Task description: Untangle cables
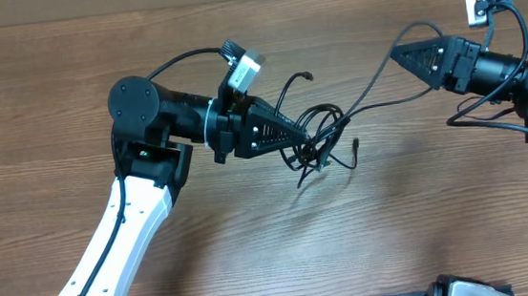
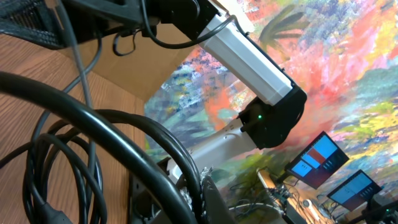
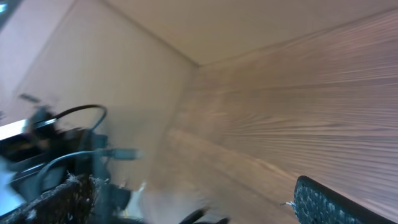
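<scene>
My left gripper [image 1: 305,139] is clenched, its tip buried in the cables [image 1: 329,140], which hang knotted above the desk. I cannot tell whether a cord is actually pinched. My right gripper [image 1: 398,55] stands released, well apart, near one strand [image 1: 366,89] that runs up toward it.

The risk: if I pull from here, the knot may only tighten, or the whole bundle may swing in the air. My right arm's own thicker wires [image 1: 492,120] loop nearby and could snag.
</scene>
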You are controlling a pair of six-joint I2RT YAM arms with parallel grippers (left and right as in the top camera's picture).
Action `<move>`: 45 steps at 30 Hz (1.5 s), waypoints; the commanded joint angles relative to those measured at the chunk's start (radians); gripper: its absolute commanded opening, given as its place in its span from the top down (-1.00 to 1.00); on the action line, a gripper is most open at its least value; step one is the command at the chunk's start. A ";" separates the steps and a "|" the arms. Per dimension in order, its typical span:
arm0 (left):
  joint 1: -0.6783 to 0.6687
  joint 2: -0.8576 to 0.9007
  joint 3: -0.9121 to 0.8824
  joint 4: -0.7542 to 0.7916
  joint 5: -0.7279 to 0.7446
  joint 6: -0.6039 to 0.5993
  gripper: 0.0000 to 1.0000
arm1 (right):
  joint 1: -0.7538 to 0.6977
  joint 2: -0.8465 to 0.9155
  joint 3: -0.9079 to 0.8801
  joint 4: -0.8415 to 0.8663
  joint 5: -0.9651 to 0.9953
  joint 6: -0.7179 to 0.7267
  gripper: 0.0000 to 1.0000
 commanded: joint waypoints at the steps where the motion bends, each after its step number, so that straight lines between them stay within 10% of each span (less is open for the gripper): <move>1: 0.007 0.023 0.010 0.001 0.006 0.033 0.92 | -0.004 -0.022 0.013 0.001 -0.104 0.001 -1.00; 30: 0.092 0.028 0.010 0.060 -0.211 -0.214 0.92 | 0.094 -0.019 0.003 -0.310 0.179 -0.262 -1.00; 45: 0.014 0.028 0.010 0.302 -0.212 -0.196 0.92 | 0.113 0.005 0.003 -0.285 0.179 0.141 -1.00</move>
